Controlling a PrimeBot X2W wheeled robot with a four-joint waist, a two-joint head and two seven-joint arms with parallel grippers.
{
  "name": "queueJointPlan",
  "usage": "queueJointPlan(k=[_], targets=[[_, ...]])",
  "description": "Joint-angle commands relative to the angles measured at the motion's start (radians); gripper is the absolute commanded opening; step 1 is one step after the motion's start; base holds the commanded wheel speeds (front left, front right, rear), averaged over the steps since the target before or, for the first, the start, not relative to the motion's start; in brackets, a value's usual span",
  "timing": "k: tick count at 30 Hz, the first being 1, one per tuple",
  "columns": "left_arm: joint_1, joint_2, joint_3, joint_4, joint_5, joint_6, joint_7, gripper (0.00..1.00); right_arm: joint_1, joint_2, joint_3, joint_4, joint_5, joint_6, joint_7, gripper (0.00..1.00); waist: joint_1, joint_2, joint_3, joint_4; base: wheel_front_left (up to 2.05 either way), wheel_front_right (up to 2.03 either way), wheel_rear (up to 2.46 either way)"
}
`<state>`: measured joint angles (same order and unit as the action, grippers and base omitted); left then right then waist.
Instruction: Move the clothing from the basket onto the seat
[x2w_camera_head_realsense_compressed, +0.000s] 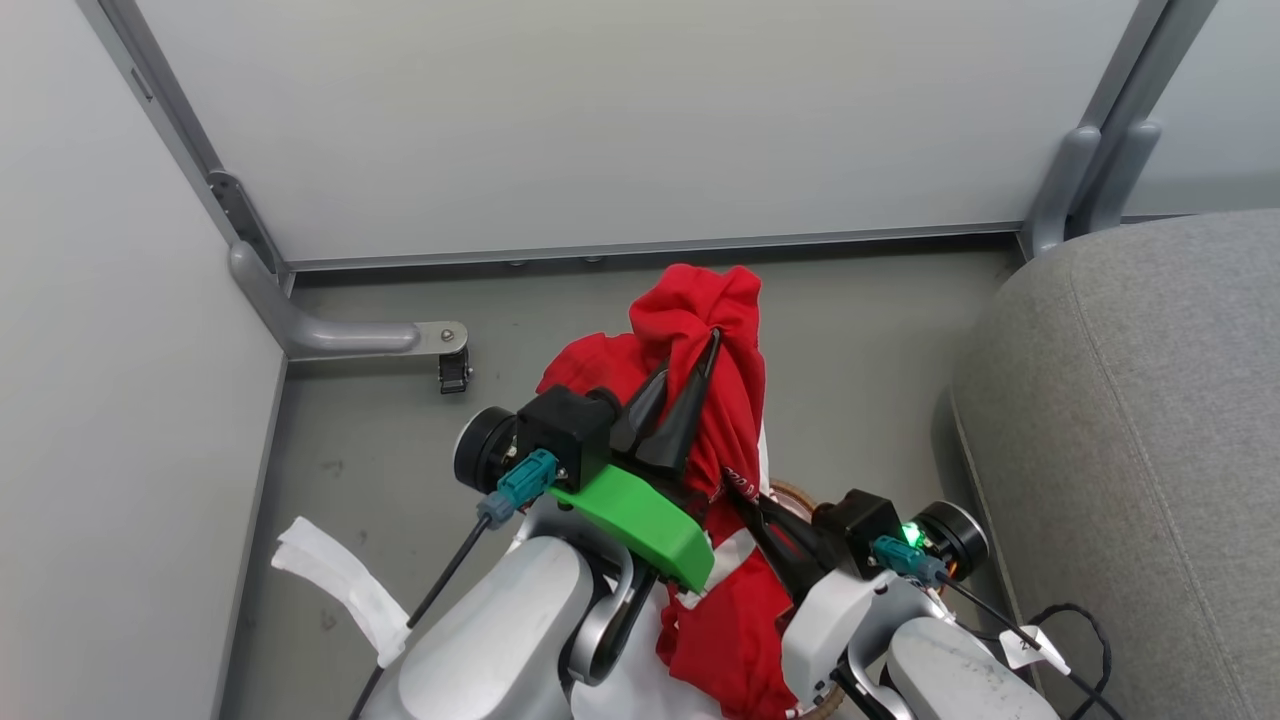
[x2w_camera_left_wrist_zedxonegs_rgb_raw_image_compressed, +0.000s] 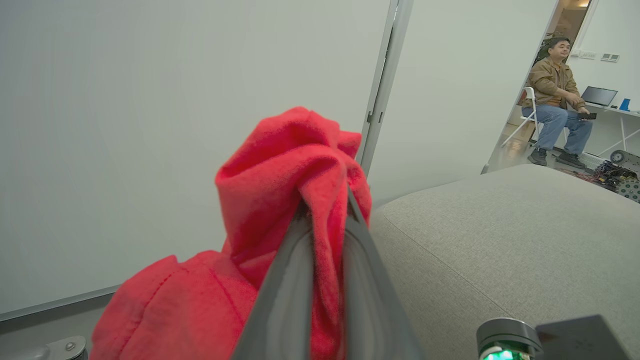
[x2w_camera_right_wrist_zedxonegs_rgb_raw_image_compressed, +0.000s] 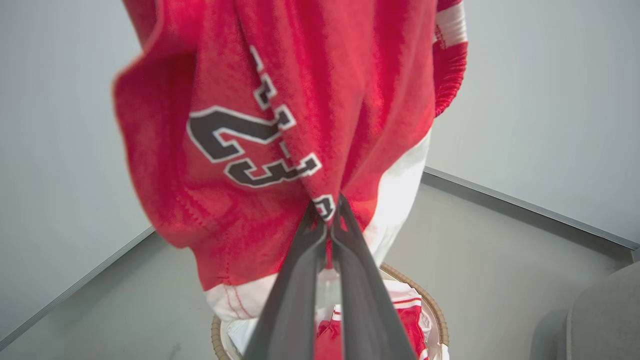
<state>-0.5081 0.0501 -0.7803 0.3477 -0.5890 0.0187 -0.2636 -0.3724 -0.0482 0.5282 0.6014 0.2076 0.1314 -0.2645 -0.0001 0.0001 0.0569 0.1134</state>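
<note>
A red sports garment (x2w_camera_head_realsense_compressed: 705, 330) hangs in the air, pinched at its top by my left gripper (x2w_camera_head_realsense_compressed: 712, 338), which is shut on it; in the left wrist view the cloth (x2w_camera_left_wrist_zedxonegs_rgb_raw_image_compressed: 280, 175) bunches over the fingertips. My right gripper (x2w_camera_head_realsense_compressed: 735, 487) is shut on a lower fold of the same garment (x2w_camera_right_wrist_zedxonegs_rgb_raw_image_compressed: 260, 100), which carries a dark number print and white panels. Below it stands the basket (x2w_camera_right_wrist_zedxonegs_rgb_raw_image_compressed: 435, 310) with its brown woven rim, and more red-and-white clothing (x2w_camera_right_wrist_zedxonegs_rgb_raw_image_compressed: 405, 320) lies inside. The grey seat (x2w_camera_head_realsense_compressed: 1130, 420) is to the right.
White partition walls (x2w_camera_head_realsense_compressed: 600, 120) with grey metal feet (x2w_camera_head_realsense_compressed: 330, 335) close in the back and left. A white strip (x2w_camera_head_realsense_compressed: 340, 585) is attached to my left arm's cable, above the grey floor at the left. A person (x2w_camera_left_wrist_zedxonegs_rgb_raw_image_compressed: 555, 95) sits on a chair far off beyond the seat.
</note>
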Motion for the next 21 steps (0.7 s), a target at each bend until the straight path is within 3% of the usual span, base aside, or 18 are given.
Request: queueJointPlan(k=[1, 13, 15, 21], targets=[[0.004, 0.001, 0.006, -0.007, 0.009, -0.002, -0.002, 0.00, 0.019, -0.006, 0.003, 0.008, 0.007, -0.001, 0.000, 0.00, 0.0001, -0.0001, -0.003, -0.007, 0.00, 0.00, 0.00], [0.014, 0.001, 0.016, -0.004, 0.038, 0.003, -0.001, 0.00, 0.030, -0.006, 0.000, -0.050, 0.021, -0.001, 0.000, 0.00, 0.0001, -0.0001, -0.010, -0.057, 0.00, 0.00, 0.00], [0.020, 0.001, 0.021, -0.005, 0.052, 0.005, -0.001, 1.00, 0.033, -0.006, -0.005, -0.066, 0.018, -0.001, 0.000, 0.00, 0.0001, -0.0001, -0.008, -0.075, 0.00, 0.00, 0.00], [0.018, 0.001, 0.039, 0.005, 0.086, 0.005, -0.001, 1.00, 0.034, -0.006, -0.038, -0.128, 0.008, -0.001, 0.000, 0.00, 0.0001, -0.0001, 0.005, -0.158, 0.00, 0.00, 0.00]])
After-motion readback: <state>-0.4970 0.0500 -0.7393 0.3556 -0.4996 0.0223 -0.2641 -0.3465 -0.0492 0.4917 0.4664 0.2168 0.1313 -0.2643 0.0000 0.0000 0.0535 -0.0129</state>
